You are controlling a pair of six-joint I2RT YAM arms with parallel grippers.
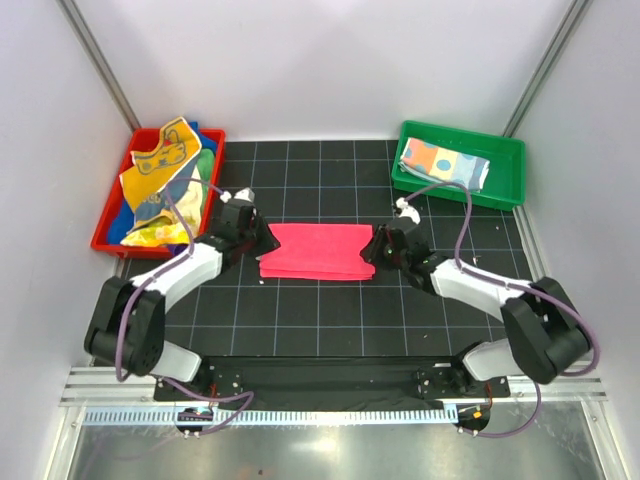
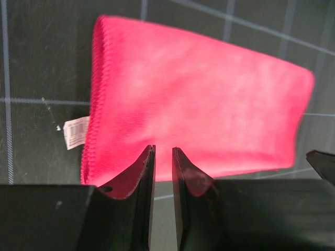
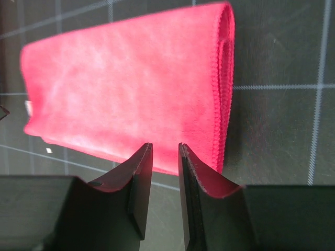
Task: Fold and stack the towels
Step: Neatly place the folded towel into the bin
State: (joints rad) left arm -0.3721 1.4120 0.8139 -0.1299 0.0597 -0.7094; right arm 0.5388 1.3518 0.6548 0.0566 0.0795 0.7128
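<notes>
Top external view: a pink towel point(image 1: 316, 251), folded into a flat rectangle, lies in the middle of the black gridded mat point(image 1: 320, 320). The left gripper point(image 1: 262, 243) sits at its left end and the right gripper point(image 1: 375, 248) at its right end. On both wrist views the fingers are released: each pair stands a narrow gap apart with nothing between, the tips just over the towel's edge. A white label point(image 2: 73, 132) sticks out at the towel's near left corner.

Far left, a red tray point(image 1: 100, 236) holds a loose heap of towels, an orange-yellow printed one point(image 1: 165, 160) on top. Far right, a green tray point(image 1: 450, 192) holds a folded patchwork towel point(image 1: 445, 160).
</notes>
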